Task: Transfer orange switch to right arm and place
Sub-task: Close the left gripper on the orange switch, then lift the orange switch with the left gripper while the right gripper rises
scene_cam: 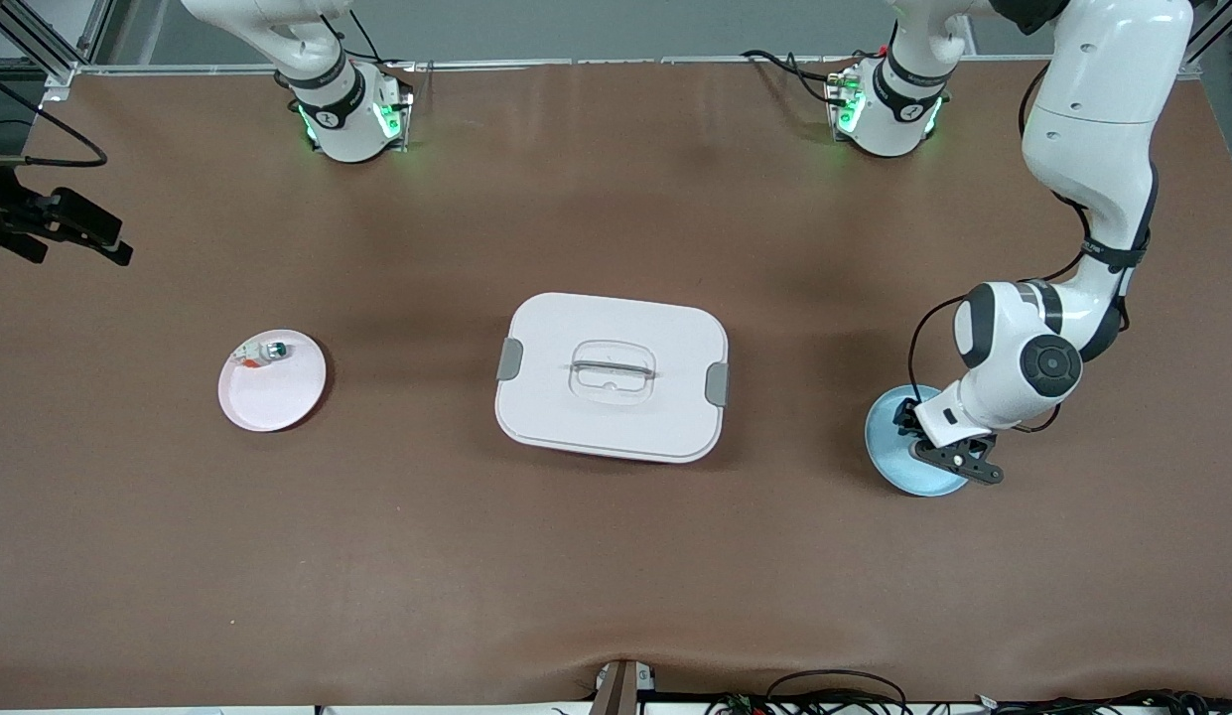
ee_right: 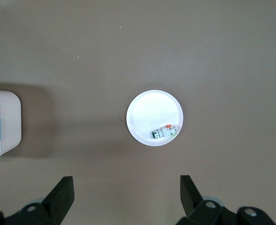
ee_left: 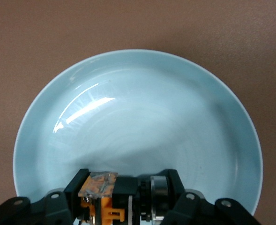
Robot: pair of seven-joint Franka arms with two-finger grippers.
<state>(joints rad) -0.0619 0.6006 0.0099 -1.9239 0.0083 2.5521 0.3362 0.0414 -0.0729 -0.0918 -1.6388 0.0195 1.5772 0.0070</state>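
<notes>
I count two plates, one lidded box and two small parts on the brown tabletop. At the right of the front view sits the pale blue plate, with the left gripper down in it; the wrist and camera mount hide what it holds from that angle. The left wrist view fills that in: along its bottom edge the gripper is clenched on the orange switch, black body with orange marks, just above the blue plate's floor; I cannot tell whether it touches. In the middle of the front view lies the white box with grey clips and a recessed handle. At the left is the pink plate, carrying a small white-and-teal part at its upper rim. The right gripper is at the left edge of the front view; its own wrist view shows it spread wide at the bottom, high over the tabletop, with the plate and part at centre and a corner of the box at the left edge.
</notes>
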